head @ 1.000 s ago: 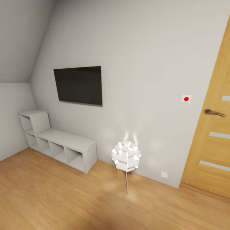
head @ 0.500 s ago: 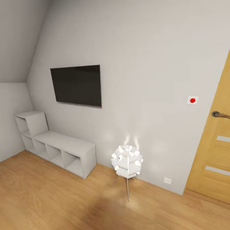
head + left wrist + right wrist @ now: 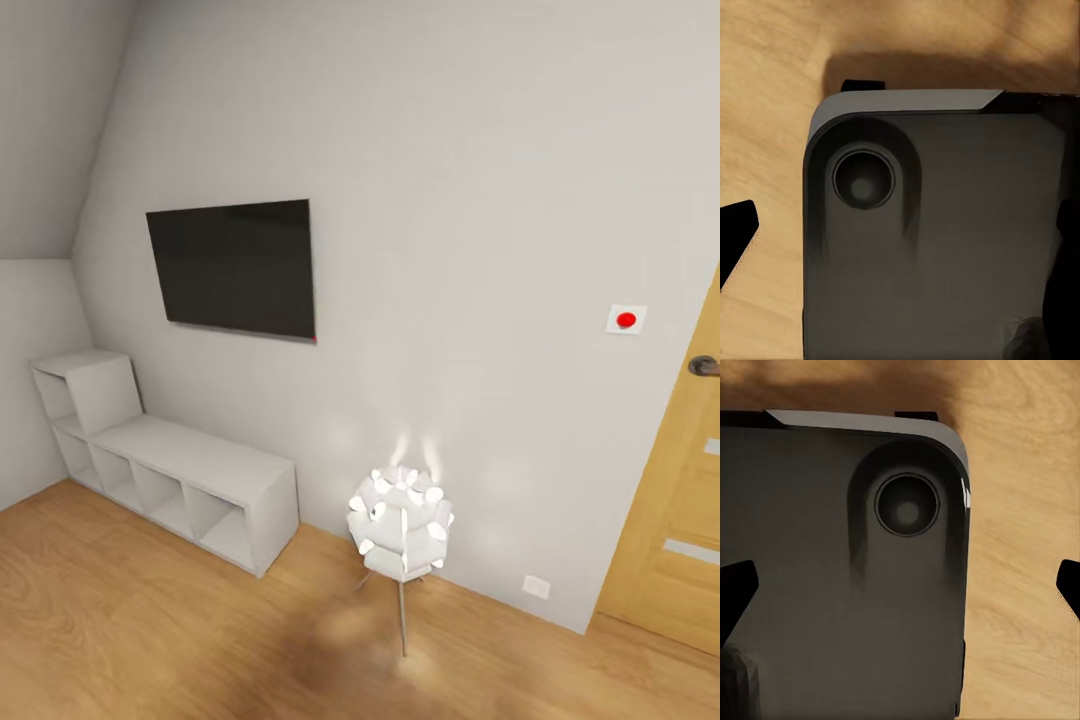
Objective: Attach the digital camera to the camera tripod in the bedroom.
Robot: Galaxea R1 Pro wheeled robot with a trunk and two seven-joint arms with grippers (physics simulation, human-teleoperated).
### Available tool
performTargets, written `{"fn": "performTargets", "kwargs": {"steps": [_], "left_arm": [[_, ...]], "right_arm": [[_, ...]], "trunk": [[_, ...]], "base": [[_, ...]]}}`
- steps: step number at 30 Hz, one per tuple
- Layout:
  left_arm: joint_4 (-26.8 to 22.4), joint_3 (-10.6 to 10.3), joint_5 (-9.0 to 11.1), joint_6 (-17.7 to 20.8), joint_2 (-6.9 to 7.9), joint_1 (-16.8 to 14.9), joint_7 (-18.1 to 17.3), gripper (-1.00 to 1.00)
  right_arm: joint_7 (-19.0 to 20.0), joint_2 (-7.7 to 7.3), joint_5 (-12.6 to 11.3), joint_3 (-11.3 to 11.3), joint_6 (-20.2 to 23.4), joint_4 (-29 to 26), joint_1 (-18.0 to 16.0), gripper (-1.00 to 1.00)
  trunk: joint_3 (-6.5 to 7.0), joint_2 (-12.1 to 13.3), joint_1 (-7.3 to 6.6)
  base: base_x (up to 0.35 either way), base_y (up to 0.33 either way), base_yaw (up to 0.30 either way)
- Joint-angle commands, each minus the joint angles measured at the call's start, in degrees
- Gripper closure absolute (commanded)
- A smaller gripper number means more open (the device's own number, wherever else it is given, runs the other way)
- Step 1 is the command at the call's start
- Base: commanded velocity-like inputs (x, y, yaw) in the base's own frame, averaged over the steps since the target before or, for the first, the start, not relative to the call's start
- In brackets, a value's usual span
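Observation:
The digital camera and the camera tripod are out of view. The head view looks at a white bedroom wall under a sloped ceiling, with white cubby shelves [image 3: 165, 470] on the light wood floor [image 3: 120, 630]. In the left wrist view my left gripper [image 3: 900, 232] hangs open over my dark grey base [image 3: 945, 247], one black fingertip [image 3: 736, 236] at the frame's edge. My right gripper [image 3: 900, 600] is open too, its fingertips [image 3: 736, 596] wide apart above the base [image 3: 832, 585]. Nothing sits between either pair of fingers.
A black wall TV [image 3: 235, 267] hangs above the shelves. A lit white globe lamp [image 3: 400, 520] on thin metal legs stands by the wall. A wooden door [image 3: 680, 500] with a handle [image 3: 705, 367] is at the right, beside a red-dotted wall switch [image 3: 626, 320].
The whole head view has shifted: the door slid out to the right, and the wall, TV and lamp look a little nearer, so the camera moved. Nothing in the room moved.

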Motion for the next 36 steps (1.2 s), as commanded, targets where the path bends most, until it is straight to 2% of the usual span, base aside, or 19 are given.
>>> {"fn": "performTargets", "kwargs": {"steps": [1,24,36], "left_arm": [[-0.1,0.1,0.2,-0.1,-0.03,0.0,0.0,-1.00],[0.0,0.1,0.2,-0.1,-0.10,0.0,-0.1,-1.00],[0.0,0.1,0.2,-0.2,-0.10,0.0,0.0,-1.00]], "right_arm": [[0.0,0.00,0.0,0.0,-0.2,0.0,0.0,-1.00],[0.0,0.02,-0.5,-0.3,-0.2,0.0,0.0,-1.00],[0.0,0.00,0.0,0.4,-0.1,0.0,0.0,-1.00]], "trunk": [[-0.04,0.0,0.03],[-0.04,0.0,0.03],[-0.04,0.0,0.03]], "base": [[0.224,0.000,0.000],[0.209,0.000,0.000],[0.206,0.000,0.000]]}}
